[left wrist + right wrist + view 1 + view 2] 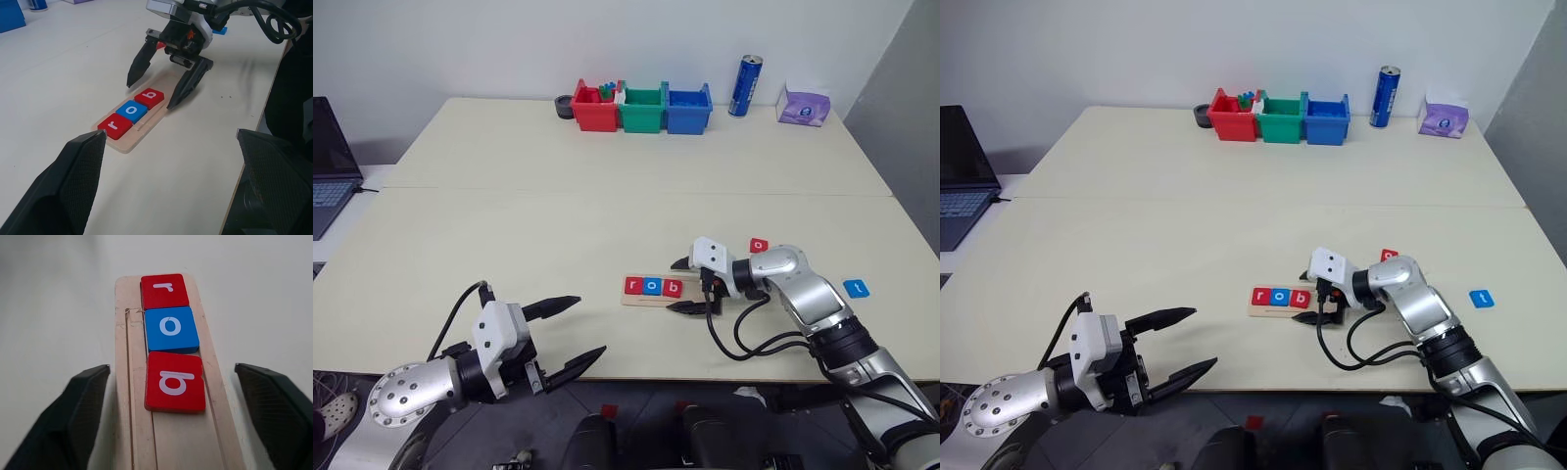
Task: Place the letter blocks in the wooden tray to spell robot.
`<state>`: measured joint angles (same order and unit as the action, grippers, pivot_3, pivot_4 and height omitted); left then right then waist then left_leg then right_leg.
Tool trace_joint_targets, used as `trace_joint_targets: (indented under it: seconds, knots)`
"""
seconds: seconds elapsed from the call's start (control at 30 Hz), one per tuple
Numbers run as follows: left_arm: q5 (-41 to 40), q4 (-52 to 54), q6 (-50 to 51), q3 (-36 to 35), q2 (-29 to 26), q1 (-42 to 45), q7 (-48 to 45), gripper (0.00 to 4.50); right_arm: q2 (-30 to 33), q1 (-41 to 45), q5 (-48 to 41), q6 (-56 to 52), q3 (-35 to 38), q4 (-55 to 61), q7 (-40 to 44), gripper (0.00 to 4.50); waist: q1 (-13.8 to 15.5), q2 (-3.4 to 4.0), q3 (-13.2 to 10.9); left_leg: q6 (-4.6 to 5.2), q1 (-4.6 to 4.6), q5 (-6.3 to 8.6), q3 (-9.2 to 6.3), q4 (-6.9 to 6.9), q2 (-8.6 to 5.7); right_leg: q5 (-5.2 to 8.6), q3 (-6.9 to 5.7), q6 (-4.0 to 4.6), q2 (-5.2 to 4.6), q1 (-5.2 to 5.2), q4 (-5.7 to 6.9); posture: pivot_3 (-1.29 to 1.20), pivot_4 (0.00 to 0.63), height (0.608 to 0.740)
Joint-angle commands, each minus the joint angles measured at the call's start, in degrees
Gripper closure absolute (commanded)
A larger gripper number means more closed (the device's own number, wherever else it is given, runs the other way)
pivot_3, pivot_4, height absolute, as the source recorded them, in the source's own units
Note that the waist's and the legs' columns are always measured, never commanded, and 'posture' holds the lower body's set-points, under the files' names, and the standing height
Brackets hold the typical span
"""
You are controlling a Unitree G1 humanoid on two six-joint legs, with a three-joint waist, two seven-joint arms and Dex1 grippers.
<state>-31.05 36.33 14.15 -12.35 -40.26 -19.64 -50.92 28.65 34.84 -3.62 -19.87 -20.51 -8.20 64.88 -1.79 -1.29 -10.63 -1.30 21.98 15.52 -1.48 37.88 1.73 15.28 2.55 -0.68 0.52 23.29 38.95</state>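
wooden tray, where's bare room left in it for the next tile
The wooden tray is bare from the red b block to its near end, between the open right gripper's fingers. Its far half is crowded: red r block, blue o block, b, touching in a row.

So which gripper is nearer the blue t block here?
The right. The right gripper hangs open over the wooden tray's free end, with the blue t block on the table out beyond that arm. The left gripper is open, well across the tray.

bins: red, green, blue | blue can | tissue pack | laptop
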Motion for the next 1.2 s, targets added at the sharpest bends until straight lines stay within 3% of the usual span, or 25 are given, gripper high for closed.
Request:
trace_joint_targets:
  seconds: [0.03,0.27,0.6,0.8,0.93,1.2]
  knots:
    - [0.11,1.02,-1.27,-0.17,0.21,-0.11,-0.36,0.00,1.76,1.57,-3.28,-3.60,3.81,4.27,1.07,0.04,0.02,0.01,0.00,0.00,0.00,0.00,0.00,0.00,0.01,0.00,0.00,0.01,0.00,0.00,0.00,0.00,0.150,0.740]
    - [-0.27,1.92,-0.38,0.54,0.41,0.42,0.37,0.00,6.74,-2.70,-7.62,-12.44,9.99,13.87,-1.26,0.04,0.12,0.01,-0.01,0.00,0.01,0.00,0.00,0.00,0.00,0.03,0.00,-0.06,-0.03,0.00,-0.01,0.00,0.150,0.740]
    - [-1.69,2.70,2.34,1.81,0.50,3.87,1.75,0.00,4.14,-12.88,-5.42,-22.40,22.55,20.96,-24.38,0.04,0.10,0.00,0.00,0.00,0.04,0.00,0.01,-0.02,-0.05,0.09,0.04,-0.15,-0.02,0.01,-0.02,0.00,0.150,0.740]
    - [-2.06,2.30,3.75,2.21,-0.09,5.67,1.33,0.00,2.92,-19.81,-13.27,-27.10,20.98,35.34,-22.22,0.04,-0.11,0.04,-0.02,0.00,0.09,0.00,-0.01,-0.06,-0.02,0.11,0.08,-0.18,0.00,0.08,-0.01,0.00,0.150,0.740]
    - [-2.36,2.57,4.74,2.42,-0.20,6.57,1.24,0.00,3.52,-21.10,-14.81,-25.62,15.99,39.21,-20.26,1.26,-0.12,0.04,-0.02,0.00,0.02,0.00,-0.01,-0.04,-0.02,0.11,0.04,-0.19,0.13,0.05,0.00,0.00,0.150,0.740]
    - [-2.94,4.82,6.20,1.32,-0.47,5.14,2.14,0.00,1.98,-19.74,-11.95,-20.35,6.49,35.87,-20.10,4.28,-0.06,0.04,-0.02,0.00,0.04,0.00,0.00,-0.04,0.00,0.11,0.05,-0.19,0.11,0.05,-0.02,0.00,0.150,0.740]
